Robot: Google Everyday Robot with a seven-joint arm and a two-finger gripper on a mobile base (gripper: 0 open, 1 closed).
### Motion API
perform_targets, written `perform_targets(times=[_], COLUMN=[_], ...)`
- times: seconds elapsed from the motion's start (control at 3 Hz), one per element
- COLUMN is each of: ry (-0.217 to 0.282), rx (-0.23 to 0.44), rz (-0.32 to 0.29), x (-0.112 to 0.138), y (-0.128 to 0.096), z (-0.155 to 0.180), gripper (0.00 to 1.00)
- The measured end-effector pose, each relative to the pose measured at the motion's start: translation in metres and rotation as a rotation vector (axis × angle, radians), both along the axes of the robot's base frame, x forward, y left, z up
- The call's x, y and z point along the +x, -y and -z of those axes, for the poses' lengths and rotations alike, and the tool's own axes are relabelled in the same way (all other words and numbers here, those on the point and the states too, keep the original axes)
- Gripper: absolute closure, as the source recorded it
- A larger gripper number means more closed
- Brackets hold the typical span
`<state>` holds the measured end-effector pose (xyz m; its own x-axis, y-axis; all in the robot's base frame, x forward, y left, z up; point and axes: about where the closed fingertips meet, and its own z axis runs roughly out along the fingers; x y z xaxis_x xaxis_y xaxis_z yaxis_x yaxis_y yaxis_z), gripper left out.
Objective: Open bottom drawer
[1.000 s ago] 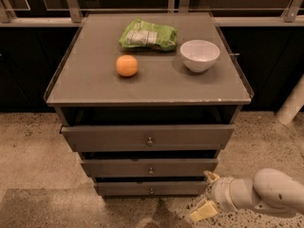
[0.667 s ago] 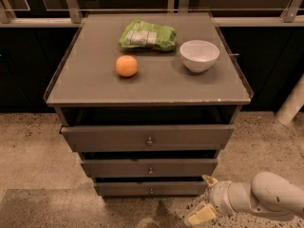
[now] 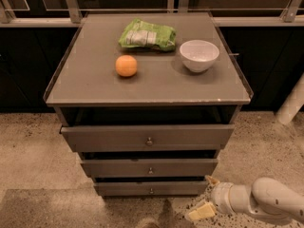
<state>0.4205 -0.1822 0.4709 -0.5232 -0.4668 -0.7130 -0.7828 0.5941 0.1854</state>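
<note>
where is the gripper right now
In the camera view the gripper sits low at the right, just off the right end of the bottom drawer, clear of its knob.

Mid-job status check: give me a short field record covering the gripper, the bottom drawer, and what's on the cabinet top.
gripper: low at the cabinet's right front, beside the right end of the bottom drawer; fingers apart, holding nothing
bottom drawer: lowest of three grey fronts
knob: centred on that front, gripper well to its right, not touching it
cabinet top: orange left of centre, green bag at the back, white bowl at right
</note>
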Motion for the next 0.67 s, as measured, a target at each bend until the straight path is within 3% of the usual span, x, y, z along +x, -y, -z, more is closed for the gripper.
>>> perform_targets(times=[0.33, 0.67], ry=[0.011, -0.044], rx=[0.071, 0.118], rz=[0.078, 0.115], x=[0.021, 0.027], y=[0.005, 0.001], z=[0.056, 0.123], gripper=[0.0, 0.0])
